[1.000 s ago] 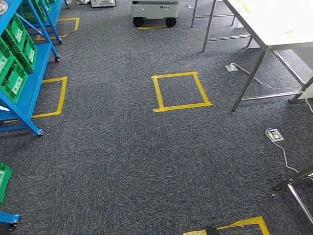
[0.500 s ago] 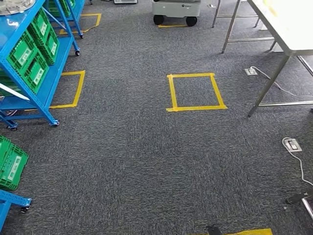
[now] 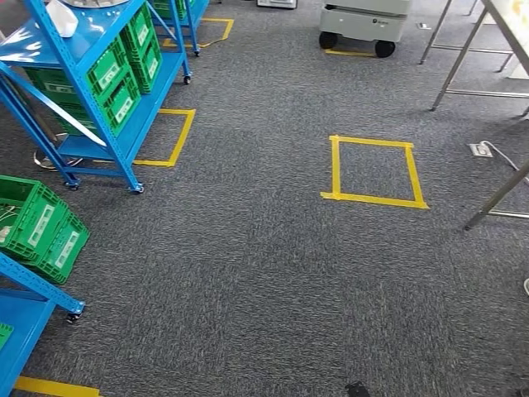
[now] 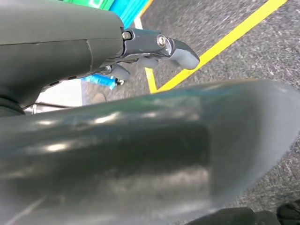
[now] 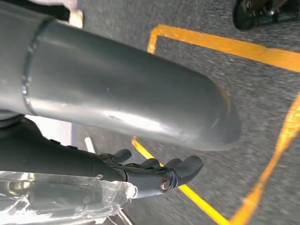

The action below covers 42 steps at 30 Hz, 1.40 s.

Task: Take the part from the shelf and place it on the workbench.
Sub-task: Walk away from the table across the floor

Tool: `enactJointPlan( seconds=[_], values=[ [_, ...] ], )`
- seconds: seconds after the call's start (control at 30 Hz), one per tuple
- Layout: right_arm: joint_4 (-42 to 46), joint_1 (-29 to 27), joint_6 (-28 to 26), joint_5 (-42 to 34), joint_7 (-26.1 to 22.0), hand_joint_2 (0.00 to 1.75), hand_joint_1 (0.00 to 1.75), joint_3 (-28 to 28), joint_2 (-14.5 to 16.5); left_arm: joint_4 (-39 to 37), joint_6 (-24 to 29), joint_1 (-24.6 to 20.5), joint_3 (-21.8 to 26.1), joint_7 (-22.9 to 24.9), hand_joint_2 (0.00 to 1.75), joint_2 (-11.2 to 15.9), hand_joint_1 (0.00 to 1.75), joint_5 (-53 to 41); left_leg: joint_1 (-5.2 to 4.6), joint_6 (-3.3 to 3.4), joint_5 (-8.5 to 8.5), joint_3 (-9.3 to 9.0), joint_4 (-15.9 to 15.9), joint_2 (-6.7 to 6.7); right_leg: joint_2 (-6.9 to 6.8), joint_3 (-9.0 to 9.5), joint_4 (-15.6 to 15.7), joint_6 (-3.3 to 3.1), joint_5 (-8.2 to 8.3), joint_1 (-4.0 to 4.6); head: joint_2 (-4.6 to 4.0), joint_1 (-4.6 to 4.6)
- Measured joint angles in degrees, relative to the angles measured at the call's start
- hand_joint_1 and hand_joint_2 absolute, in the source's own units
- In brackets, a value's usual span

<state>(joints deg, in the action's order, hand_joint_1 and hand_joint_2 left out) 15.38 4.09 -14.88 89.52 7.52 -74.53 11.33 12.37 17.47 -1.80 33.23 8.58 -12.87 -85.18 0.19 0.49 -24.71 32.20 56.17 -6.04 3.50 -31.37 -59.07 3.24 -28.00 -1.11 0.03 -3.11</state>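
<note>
Floor: grey carpet (image 3: 250, 273) fills most of the head view, marked with a yellow tape square (image 3: 374, 171) ahead and to the right.
View change: over the last second the whole picture has slid rightward and the shelving has come in from the left, so the camera is turning left; nothing on the floor has itself moved.
Shelf: a blue wheeled shelf (image 3: 93, 91) stands at upper left, holding green crates (image 3: 121, 74), with a second blue rack and more green crates at the lower left edge.
Workbench: only metal table legs (image 3: 493, 203) show at the right edge; I judge the workbench lies that way, now swinging out of sight.
Cart: a white wheeled cart (image 3: 359, 21) sits at the top, well apart from the shelf.
Part: a pale object (image 3: 61, 16) lies on the shelf's top level; whether it is the part I cannot tell.
Left hand: the left hand (image 4: 152, 49) hangs over the carpet, dark fingers extended, holding nothing.
Right hand: the right hand (image 5: 155, 173) likewise hangs empty, fingers apart.
Task stage: judged early, the robot turning towards the shelf, pickup not yet begun.
</note>
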Motion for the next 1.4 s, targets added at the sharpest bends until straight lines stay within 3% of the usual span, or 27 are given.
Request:
enactJointPlan(
  seconds=[0.07,0.1,0.13,0.2,0.27,0.33,0.37,0.4,0.47,0.53,0.57,0.63,0.7,0.77,0.8,0.83,0.87,0.93,0.97,1.0,1.07,1.13,1.2,1.27,1.33,1.37,1.4],
  values=[
    [-0.03,0.07,-0.02,0.15,-0.08,0.00,0.00,0.08,0.01,0.00,0.07,0.05,0.01,-0.15,0.00,0.03,0.00,0.00,0.07,-0.78,0.29,0.41,-0.01,-1.08,0.57,0.81,1.42,-0.51,0.04,0.08,-0.01,0.06],
    [-0.04,0.09,-0.03,0.21,-0.10,0.00,0.00,0.14,0.05,0.00,0.10,0.13,0.02,-0.23,0.00,0.04,0.00,0.01,0.19,-1.15,0.47,0.60,-0.09,-1.60,-0.10,0.88,1.39,-0.95,0.21,0.13,-0.01,0.07],
    [-0.05,0.10,-0.03,0.25,-0.10,0.00,0.00,0.21,0.09,0.00,0.14,0.25,0.02,-0.31,0.00,0.02,0.00,0.01,0.22,-1.47,0.37,0.83,0.11,-1.19,-0.72,0.98,1.43,-1.34,0.36,0.16,-0.01,0.09],
    [-0.06,0.04,-0.10,0.33,-0.10,0.00,0.00,0.31,0.15,-0.01,0.23,0.31,0.02,-0.48,0.00,0.01,0.00,0.02,0.09,-1.94,-1.55,2.36,3.12,1.58,-2.16,1.06,1.70,-2.13,0.60,0.15,-0.01,0.34],
    [-0.06,-0.13,-0.16,0.35,-0.19,0.00,0.00,0.33,0.15,-0.02,0.31,0.17,0.02,-0.72,0.00,0.00,0.00,0.02,-0.01,-2.26,-5.36,5.96,10.60,4.54,-3.77,1.04,1.75,-2.60,0.53,0.38,-0.01,0.60],
    [-0.07,-0.25,-0.14,0.35,-0.32,0.00,0.00,0.33,0.15,-0.02,0.37,0.15,0.03,-0.92,0.00,0.01,0.00,0.02,0.01,-2.39,-7.29,8.90,16.61,5.20,-5.55,1.01,1.75,-2.77,0.42,0.56,0.00,0.61],
    [-0.07,-0.24,-0.11,0.35,-0.43,0.00,0.00,0.34,0.16,-0.02,0.39,0.21,0.04,-0.96,0.00,0.02,0.00,0.02,0.00,-2.35,-6.63,8.82,16.58,5.33,-6.37,1.02,1.75,-2.78,0.38,0.60,0.00,0.61],
    [-0.08,-0.19,-0.07,0.35,-0.52,0.00,0.00,0.35,0.16,-0.02,0.39,0.27,0.05,-0.99,0.00,0.04,0.00,0.02,-0.03,-2.24,-5.07,7.52,14.24,5.63,-7.11,1.08,1.75,-2.76,0.34,0.62,0.00,0.61],
    [-0.08,-0.14,0.02,0.38,-0.78,0.00,0.00,0.38,0.16,-0.01,0.42,0.23,0.06,-1.02,0.00,0.08,0.00,0.02,-0.32,-1.85,-1.75,2.92,6.06,8.26,-8.40,1.34,1.69,-2.46,0.11,0.80,0.00,0.64],
    [-0.08,-0.18,0.07,0.44,-0.96,0.00,0.00,0.40,0.15,-0.01,0.46,0.00,0.06,-1.03,0.00,0.07,0.00,0.02,-0.67,-1.30,-0.57,0.05,0.80,10.55,-9.57,1.50,1.64,-1.92,-0.24,1.16,0.00,0.56],
    [-0.08,-0.18,0.09,0.47,-1.01,0.00,0.00,0.41,0.15,-0.02,0.49,-0.04,0.06,-1.04,0.00,0.07,0.00,0.02,-0.82,-1.06,-0.64,-0.21,0.03,10.73,-10.21,1.66,1.68,-1.64,-0.36,1.31,0.00,0.49],
    [-0.09,-0.08,0.17,0.49,-1.07,0.00,0.00,0.50,0.16,-0.02,0.56,0.09,0.08,-1.08,0.00,0.08,0.00,0.02,-0.73,-0.44,-0.42,-0.08,-0.12,9.11,-10.86,2.07,1.71,-1.06,-0.63,1.24,-0.01,0.37],
    [-0.10,-0.09,0.22,0.50,-1.15,0.00,0.00,0.77,0.15,-0.01,0.67,0.20,0.12,-1.14,0.00,0.12,0.00,0.02,-0.42,0.18,-0.13,-0.09,-0.33,7.62,-8.21,1.07,-0.84,-0.45,-2.50,1.02,0.01,0.25],
    [-0.13,-0.32,0.19,0.51,-1.21,0.00,0.00,1.03,0.15,-0.01,0.84,0.09,0.15,-1.26,0.00,0.10,0.00,0.02,-0.23,0.63,0.01,0.05,-0.37,6.14,-4.64,-2.33,-8.16,-0.13,-6.23,0.87,0.02,0.09],
    [-0.15,-0.45,0.17,0.51,-1.21,0.00,0.00,1.12,0.15,-0.01,0.91,0.05,0.15,-1.33,0.00,0.09,0.00,0.02,-0.22,0.75,0.04,0.12,-0.36,5.32,-3.93,-4.31,-12.15,-0.07,-7.78,0.85,0.01,0.07],
    [-0.19,-0.56,0.13,0.51,-1.21,0.00,0.00,1.20,0.13,-0.02,0.99,0.07,0.16,-1.39,0.00,0.10,0.00,0.02,-0.22,0.80,0.07,0.15,-0.35,4.42,-3.65,-5.73,-14.78,-0.03,-8.37,0.83,0.01,0.06],
    [-0.22,-0.63,0.08,0.51,-1.22,0.00,0.00,1.28,0.10,-0.02,1.05,0.13,0.18,-1.42,0.00,0.13,0.00,0.02,-0.19,0.77,0.11,0.14,-0.34,3.51,-3.55,-6.14,-15.18,-0.01,-7.78,0.79,0.00,0.07],
    [-0.26,-0.68,-0.06,0.51,-1.29,0.00,0.00,1.37,-0.02,-0.02,1.15,0.22,0.21,-1.44,0.00,0.15,0.00,0.02,-0.05,0.51,0.20,0.06,-0.28,1.70,-2.86,-3.70,-9.31,0.07,-3.77,0.51,0.00,0.07],
    [-0.29,-0.68,-0.12,0.51,-1.34,0.00,0.00,1.40,-0.06,-0.02,1.20,0.22,0.22,-1.44,0.00,0.16,0.00,0.02,-0.02,0.23,0.24,0.09,-0.22,0.89,-1.34,-1.81,-5.17,0.18,-2.00,0.21,0.00,0.07],
    [-0.35,-0.66,-0.16,0.51,-1.38,0.00,0.00,1.44,-0.09,-0.01,1.24,0.17,0.22,-1.44,0.00,0.17,0.00,0.02,-0.01,-0.10,0.29,0.22,-0.08,0.13,0.21,-0.27,-1.75,0.18,-0.86,-0.06,0.01,0.10],
    [-0.51,-0.62,-0.22,0.51,-1.44,0.00,0.00,1.52,-0.09,-0.01,1.35,0.16,0.24,-1.44,0.00,0.22,0.00,0.02,0.09,-0.93,0.55,0.65,-0.04,-1.16,2.14,1.12,1.00,-0.21,-0.58,-0.19,0.01,0.14],
    [-0.58,-0.59,-0.26,0.50,-1.44,0.00,0.00,1.69,-0.10,-0.02,1.40,0.35,0.26,-1.44,0.00,0.24,0.00,0.02,0.37,-1.71,0.90,1.02,-0.15,-1.88,0.89,1.42,1.20,-1.17,-0.33,0.05,0.00,0.14],
    [-0.58,-0.62,-0.34,0.50,-1.45,0.00,0.00,1.82,-0.13,-0.02,1.42,0.47,0.28,-1.44,0.00,0.23,0.00,0.02,0.27,-2.19,-0.32,2.10,1.79,0.66,-0.65,1.62,1.53,-2.05,0.02,0.16,-0.01,0.38],
    [-0.58,-0.81,-0.40,0.51,-1.46,0.00,0.00,1.87,-0.16,-0.02,1.43,0.29,0.28,-1.44,0.00,0.22,0.00,0.02,0.06,-2.43,-3.91,5.39,8.51,4.22,-2.48,1.66,1.72,-2.54,0.08,0.42,-0.01,0.62],
    [-0.58,-1.03,-0.40,0.51,-1.46,0.00,0.00,1.90,-0.19,-0.02,1.43,0.19,0.28,-1.44,0.00,0.22,0.00,0.02,0.07,-2.53,-6.69,8.95,15.82,5.21,-4.53,1.63,1.72,-2.76,-0.03,0.69,-0.01,0.63],
    [-0.58,-1.06,-0.40,0.51,-1.45,0.00,0.00,1.93,-0.21,-0.02,1.43,0.26,0.30,-1.44,0.00,0.23,0.00,0.02,0.07,-2.49,-6.62,9.48,17.01,5.30,-5.45,1.63,1.72,-2.84,-0.10,0.78,-0.01,0.64],
    [-0.59,-1.03,-0.39,0.51,-1.45,0.00,0.00,1.97,-0.22,-0.02,1.43,0.34,0.33,-1.44,0.00,0.26,0.00,0.02,0.05,-2.39,-5.43,8.68,15.64,5.43,-6.25,1.67,1.72,-2.85,-0.14,0.82,-0.01,0.64]
  ],
)
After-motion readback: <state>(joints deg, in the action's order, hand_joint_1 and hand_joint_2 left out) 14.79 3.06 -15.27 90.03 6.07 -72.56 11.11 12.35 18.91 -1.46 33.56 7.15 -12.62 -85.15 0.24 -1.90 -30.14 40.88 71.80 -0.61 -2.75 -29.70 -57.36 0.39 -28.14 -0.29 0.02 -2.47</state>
